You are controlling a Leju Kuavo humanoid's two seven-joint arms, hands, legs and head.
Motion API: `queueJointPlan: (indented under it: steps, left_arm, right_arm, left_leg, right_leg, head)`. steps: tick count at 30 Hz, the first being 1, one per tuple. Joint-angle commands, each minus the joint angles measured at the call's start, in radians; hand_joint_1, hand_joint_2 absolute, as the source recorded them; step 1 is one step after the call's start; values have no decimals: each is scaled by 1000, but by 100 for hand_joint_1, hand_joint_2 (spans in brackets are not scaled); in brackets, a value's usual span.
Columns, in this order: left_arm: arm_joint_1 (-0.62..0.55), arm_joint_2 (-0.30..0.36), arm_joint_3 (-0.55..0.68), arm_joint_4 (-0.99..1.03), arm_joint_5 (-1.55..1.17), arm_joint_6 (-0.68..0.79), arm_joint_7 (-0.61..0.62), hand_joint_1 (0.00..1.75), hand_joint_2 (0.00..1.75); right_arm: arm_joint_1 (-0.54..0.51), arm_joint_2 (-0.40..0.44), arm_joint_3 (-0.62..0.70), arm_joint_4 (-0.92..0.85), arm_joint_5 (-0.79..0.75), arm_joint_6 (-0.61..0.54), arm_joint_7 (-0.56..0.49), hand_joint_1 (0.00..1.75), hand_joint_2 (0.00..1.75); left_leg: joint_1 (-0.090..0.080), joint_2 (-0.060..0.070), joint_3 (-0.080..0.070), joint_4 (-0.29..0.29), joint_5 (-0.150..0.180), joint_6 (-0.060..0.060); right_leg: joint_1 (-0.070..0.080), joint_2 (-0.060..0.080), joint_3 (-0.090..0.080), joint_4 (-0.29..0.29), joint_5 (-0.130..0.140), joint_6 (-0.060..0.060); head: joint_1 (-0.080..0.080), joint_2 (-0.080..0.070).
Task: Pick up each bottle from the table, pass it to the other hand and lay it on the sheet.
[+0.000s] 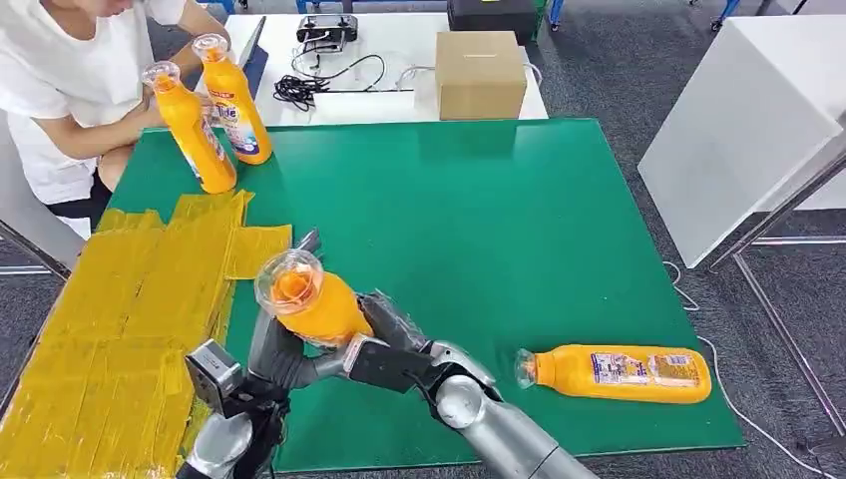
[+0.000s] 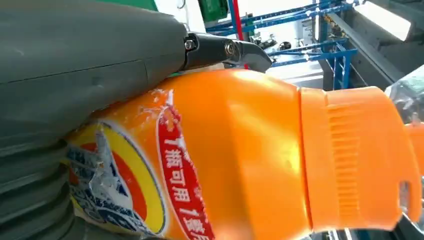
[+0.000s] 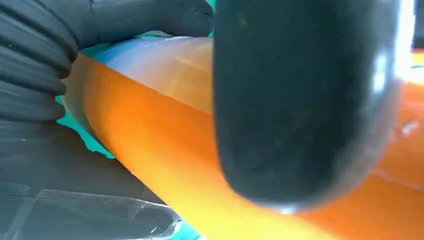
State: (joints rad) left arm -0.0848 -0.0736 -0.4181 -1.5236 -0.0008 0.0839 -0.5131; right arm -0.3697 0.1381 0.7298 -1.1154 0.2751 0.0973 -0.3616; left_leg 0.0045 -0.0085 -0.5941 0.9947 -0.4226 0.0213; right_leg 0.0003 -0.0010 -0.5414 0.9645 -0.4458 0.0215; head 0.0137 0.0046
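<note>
1. The held bottle [image 1: 309,299], orange with a clear cap, is up off the green table [image 1: 479,230], cap tilted toward the camera, near the edge of the yellow sheet [image 1: 130,329]
2. The left hand [image 1: 274,349] has its open fingers around the bottle's body from below and the left; in the left wrist view the grey thumb [image 2: 90,55] lies against the label
3. The right hand [image 1: 394,344] grips the same bottle from the right, its dark fingers closed on the body
4. A 2nd bottle [image 1: 619,372] lies on its side on the table, well apart to the right
5. 2 more bottles [image 1: 210,110] stand upright at the far left corner, a person [image 1: 70,80] in a white shirt sitting behind them
6. A cardboard box [image 1: 480,72] and cables [image 1: 319,80] sit on the white table beyond
</note>
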Motion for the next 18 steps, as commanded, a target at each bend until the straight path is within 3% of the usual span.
queueJointPlan:
  steps: [1,3,4,18]
  left_arm:
    - [-54,-11,16,82,-3,12,21,0,175]
    - [-54,-18,27,86,5,19,24,3,175]
    - [-52,-22,32,86,9,23,25,169,175]
    - [-34,-29,45,72,43,26,24,175,175]
  right_arm:
    - [-21,-30,140,4,34,-13,0,175,175]
    - [-19,-32,145,2,37,-14,0,175,175]
    - [-18,-34,148,0,42,-17,1,175,175]
    - [-8,-35,136,4,45,-29,3,175,175]
  left_leg:
    - [0,0,2,-1,0,-1]
    - [1,-1,6,-1,-2,-1]
    - [0,-1,3,-1,-1,-1]
    - [1,0,3,-1,-1,0]
  right_leg:
    - [0,-1,3,-1,-1,0]
    - [1,-1,7,-2,-2,0]
    - [0,-1,4,-1,-1,0]
    - [0,-1,3,-1,-1,0]
  head:
    - [0,0]
    - [0,0]
    - [0,0]
    - [0,0]
